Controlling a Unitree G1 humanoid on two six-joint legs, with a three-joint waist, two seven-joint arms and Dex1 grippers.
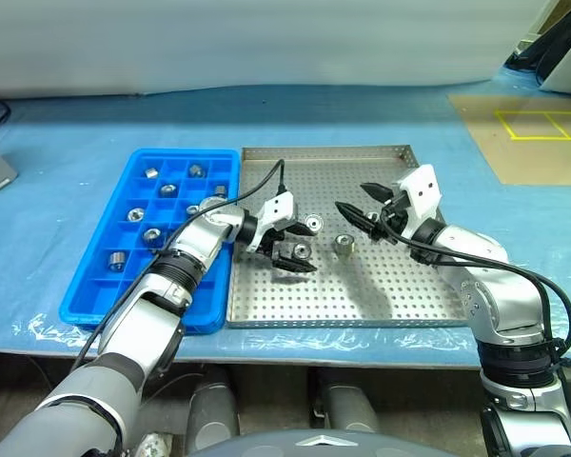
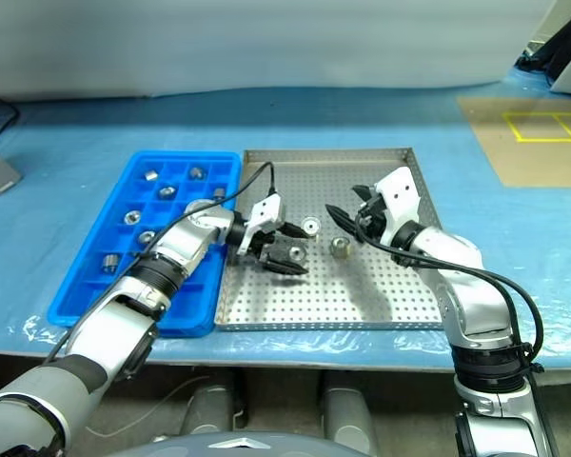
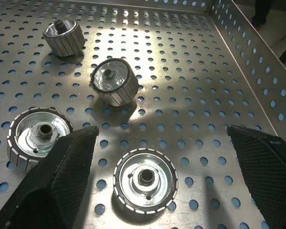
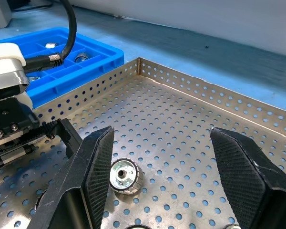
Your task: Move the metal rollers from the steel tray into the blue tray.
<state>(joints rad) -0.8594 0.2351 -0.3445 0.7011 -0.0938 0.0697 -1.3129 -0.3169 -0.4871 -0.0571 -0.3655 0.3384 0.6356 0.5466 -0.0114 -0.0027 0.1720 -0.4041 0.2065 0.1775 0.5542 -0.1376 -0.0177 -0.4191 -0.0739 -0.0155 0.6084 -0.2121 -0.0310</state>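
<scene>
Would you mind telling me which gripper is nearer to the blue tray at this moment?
Left. The left gripper hovers open over the steel tray just past its edge beside the blue tray, among the rollers. The right gripper, also open, hovers farther across the steel tray.

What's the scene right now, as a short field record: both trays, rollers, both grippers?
steel tray: perforated, right of the blue tray
blue tray: rollers already lie in several compartments
metal rollers: four on the steel tray floor in the left wrist view
left gripper: open, low over the steel tray, one roller between its fingers
right gripper: open, holding nothing, above the steel tray
</scene>
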